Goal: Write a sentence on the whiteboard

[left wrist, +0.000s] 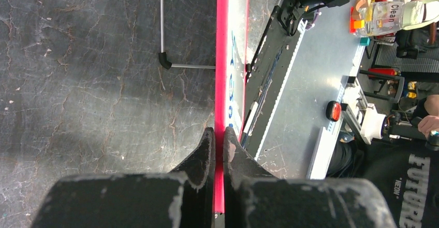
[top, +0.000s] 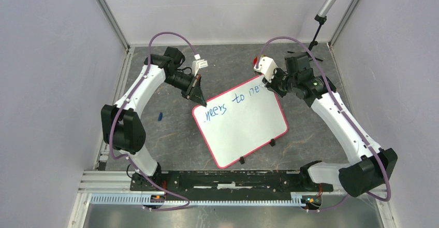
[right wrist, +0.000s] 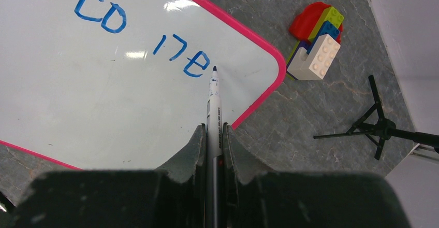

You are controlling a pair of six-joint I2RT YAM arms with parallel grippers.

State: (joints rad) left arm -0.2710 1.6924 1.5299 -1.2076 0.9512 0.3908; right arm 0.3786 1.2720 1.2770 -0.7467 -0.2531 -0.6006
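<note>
Right gripper [right wrist: 213,130] clenched on marker [right wrist: 214,101], tip just beside last blue letter of sentence [top: 235,100] on whiteboard [top: 243,132]. Left gripper [left wrist: 218,134] pinches whiteboard at far left corner.

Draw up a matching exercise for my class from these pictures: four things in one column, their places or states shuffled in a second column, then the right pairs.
Things
1. stack of coloured plastic toy bricks
2. left tool
3. small blue piece
4. right tool

Places or states
A. shut on the pink-red rim of the large flat white whiteboard
B. lying on the grey tabletop, left of the whiteboard and apart from it
C. shut on a white marker pen with a dark blue tip
D. standing just past the whiteboard corner nearest the marker tip

Pairs: 1-D, 2-A, 3-B, 4-C
</note>
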